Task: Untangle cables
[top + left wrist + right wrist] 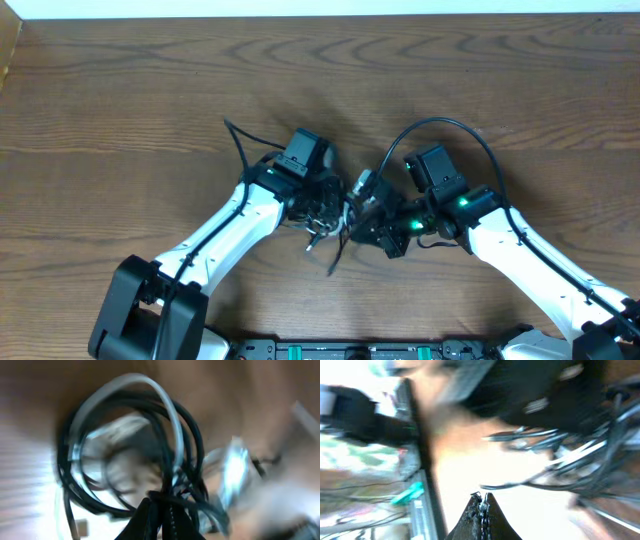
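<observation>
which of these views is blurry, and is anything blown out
Overhead: sharp, evenly lit, no glare. Left wrist: motion-blurred, the cables smeared, the table glaring white at lower left. Right wrist: blurriest, its centre washed out white; only the shut right fingers at the bottom edge look fairly crisp.

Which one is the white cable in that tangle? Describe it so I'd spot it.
On the wooden table, find the dark knot of cables mid-table. Seen from the left wrist, one pale cord arches over the black loops, the only light one.
</observation>
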Controlling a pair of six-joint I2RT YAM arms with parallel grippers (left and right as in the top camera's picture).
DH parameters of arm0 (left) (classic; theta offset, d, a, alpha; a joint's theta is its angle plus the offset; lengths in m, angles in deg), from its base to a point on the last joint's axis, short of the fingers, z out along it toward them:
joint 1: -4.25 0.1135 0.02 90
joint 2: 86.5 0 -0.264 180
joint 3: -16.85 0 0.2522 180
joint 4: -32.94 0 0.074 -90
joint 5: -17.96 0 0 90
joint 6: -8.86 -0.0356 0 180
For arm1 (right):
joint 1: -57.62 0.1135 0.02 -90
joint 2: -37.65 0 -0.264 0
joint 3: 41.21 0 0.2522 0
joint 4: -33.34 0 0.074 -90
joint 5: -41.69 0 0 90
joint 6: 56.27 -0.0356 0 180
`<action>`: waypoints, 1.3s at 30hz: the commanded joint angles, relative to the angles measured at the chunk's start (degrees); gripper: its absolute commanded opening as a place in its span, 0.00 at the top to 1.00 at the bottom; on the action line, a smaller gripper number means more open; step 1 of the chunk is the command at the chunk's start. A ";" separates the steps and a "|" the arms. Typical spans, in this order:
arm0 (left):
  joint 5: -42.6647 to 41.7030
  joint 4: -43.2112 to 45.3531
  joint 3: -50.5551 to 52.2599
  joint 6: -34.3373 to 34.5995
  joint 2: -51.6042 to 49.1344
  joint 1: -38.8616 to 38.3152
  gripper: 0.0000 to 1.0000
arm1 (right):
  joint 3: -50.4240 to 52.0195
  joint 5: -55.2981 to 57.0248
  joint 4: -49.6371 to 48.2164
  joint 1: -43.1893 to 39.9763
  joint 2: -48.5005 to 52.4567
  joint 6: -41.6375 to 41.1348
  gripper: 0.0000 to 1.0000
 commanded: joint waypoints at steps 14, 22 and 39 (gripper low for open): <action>-8.15 2.01 -0.39 -3.50 -2.19 0.92 0.93 | -0.07 0.98 -0.90 -7.19 -1.03 2.80 0.68; -19.96 2.99 -0.39 -9.31 -2.16 0.92 0.92 | -0.04 12.63 -6.49 -6.91 -1.03 1.05 0.69; -19.78 3.63 -0.39 -7.58 -2.19 0.92 0.93 | 0.48 26.29 -2.58 0.46 -0.72 2.97 0.69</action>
